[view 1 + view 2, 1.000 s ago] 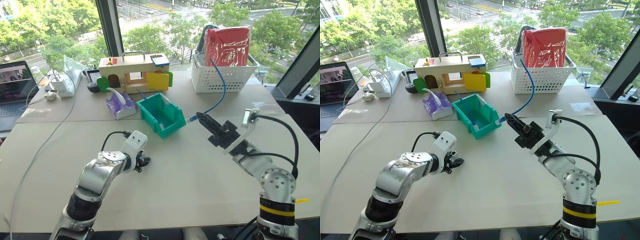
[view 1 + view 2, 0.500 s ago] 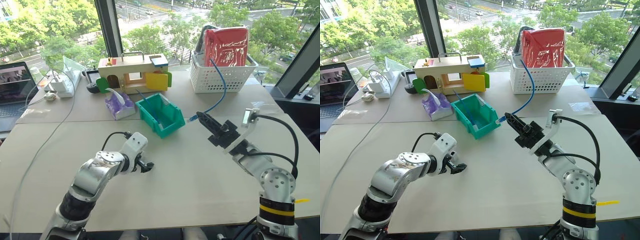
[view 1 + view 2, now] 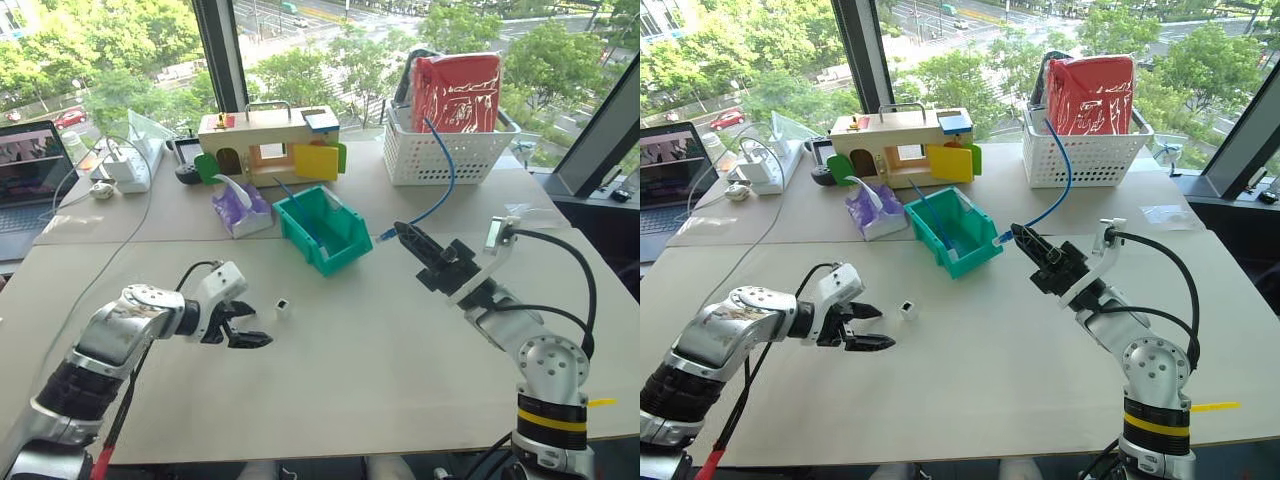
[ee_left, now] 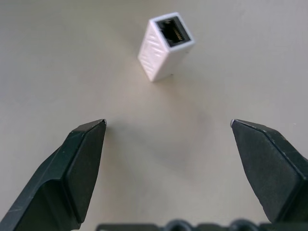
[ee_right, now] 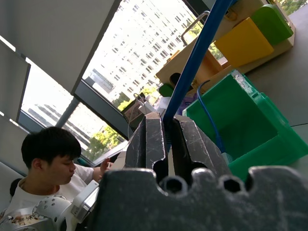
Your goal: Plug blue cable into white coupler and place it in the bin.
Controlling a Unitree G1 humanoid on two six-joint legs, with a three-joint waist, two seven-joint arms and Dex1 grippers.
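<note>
Step in hand: the plugging stage, not yet begun. The white coupler [image 3: 283, 309] stands free on the worktop [image 3: 400, 350], socket opening facing upward. The left claw [image 3: 248, 328] sits just beside it, released, its black fingers spread wide with nothing between them. The right claw [image 3: 402, 232] is raised above the worktop and clenched on the blue cable [image 3: 441, 190] near its clear plug end; the rest of the cable arcs back to the white lattice basket [image 3: 447, 150]. The bin [image 3: 343, 255] lies between the two arms, and a second blue cord appears to rest in it, though that cannot be confirmed from these views.

Judgement: the next move calls for the left claw to take the coupler squarely, socket left exposed, so the held plug can be brought in line and seated.
</note>
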